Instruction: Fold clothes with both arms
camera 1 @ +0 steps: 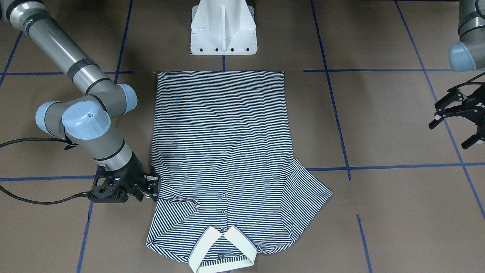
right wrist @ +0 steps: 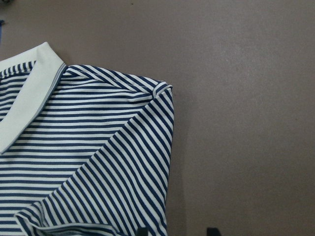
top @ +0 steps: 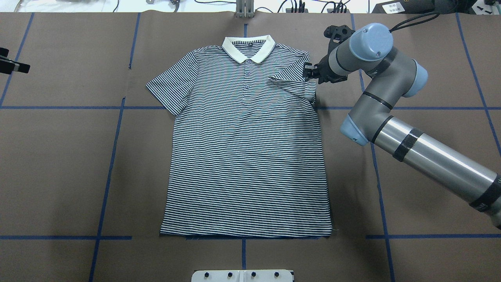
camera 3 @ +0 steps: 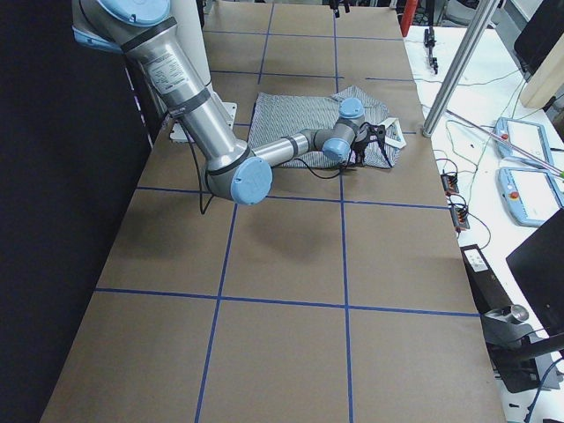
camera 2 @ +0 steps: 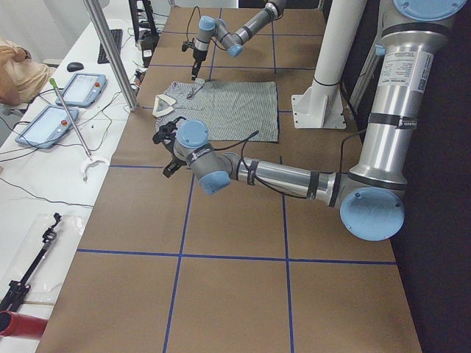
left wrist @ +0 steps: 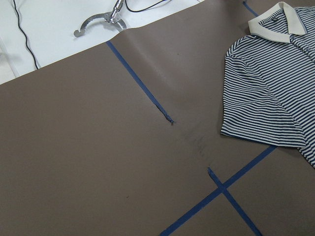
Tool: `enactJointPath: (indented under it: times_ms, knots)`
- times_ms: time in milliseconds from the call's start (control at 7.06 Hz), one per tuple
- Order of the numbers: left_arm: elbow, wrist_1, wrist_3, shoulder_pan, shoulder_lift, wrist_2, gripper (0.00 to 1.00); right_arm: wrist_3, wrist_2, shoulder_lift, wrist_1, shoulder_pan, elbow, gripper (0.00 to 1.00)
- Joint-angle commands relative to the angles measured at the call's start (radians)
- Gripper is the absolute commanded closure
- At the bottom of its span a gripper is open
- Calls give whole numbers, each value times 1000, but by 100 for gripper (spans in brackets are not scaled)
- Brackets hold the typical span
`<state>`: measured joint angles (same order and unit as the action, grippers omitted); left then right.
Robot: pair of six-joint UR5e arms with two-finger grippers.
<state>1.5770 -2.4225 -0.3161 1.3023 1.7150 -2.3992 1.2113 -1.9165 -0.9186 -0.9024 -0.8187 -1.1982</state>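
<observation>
The striped polo shirt (top: 246,156) lies flat and face up on the brown table, its cream collar (top: 247,49) away from the robot. The sleeve on my right side is folded in over the chest (camera 1: 178,201). The other sleeve (top: 168,88) lies spread out. My right gripper (top: 310,72) is low at that folded shoulder edge. In the right wrist view its two fingertips (right wrist: 142,231) stand apart, astride the shirt's edge (right wrist: 165,162), and hold nothing. My left gripper (camera 1: 449,132) is open and empty, well off to the side of the shirt. The left wrist view shows the spread sleeve (left wrist: 261,108).
The white pedestal base (camera 1: 223,30) stands just behind the shirt's hem. Blue tape lines (top: 109,156) cross the table. Beyond the far edge there are cables, tablets (camera 2: 44,125), a metal pole (camera 2: 110,51) and an operator (camera 2: 18,70).
</observation>
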Motion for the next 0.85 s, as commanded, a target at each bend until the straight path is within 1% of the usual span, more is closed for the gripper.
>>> enactJointPath:
  times_ms: [0,283,425,567,708]
  knots:
    - [0,-4,0,0,0,5,1,39,1,4,2,6,-1,100]
    - [0,-4,0,-1,0,5,1,39,5,-5,-4,4,-29,100]
    - [-2,-6,0,-1,0,5,1,42,14,-15,-10,10,-76,100]
    - [-2,-4,-1,-3,0,5,1,42,57,-29,-15,50,-122,100]
    - [-3,-4,-1,-4,2,5,1,66,95,-34,-15,82,-142,100]
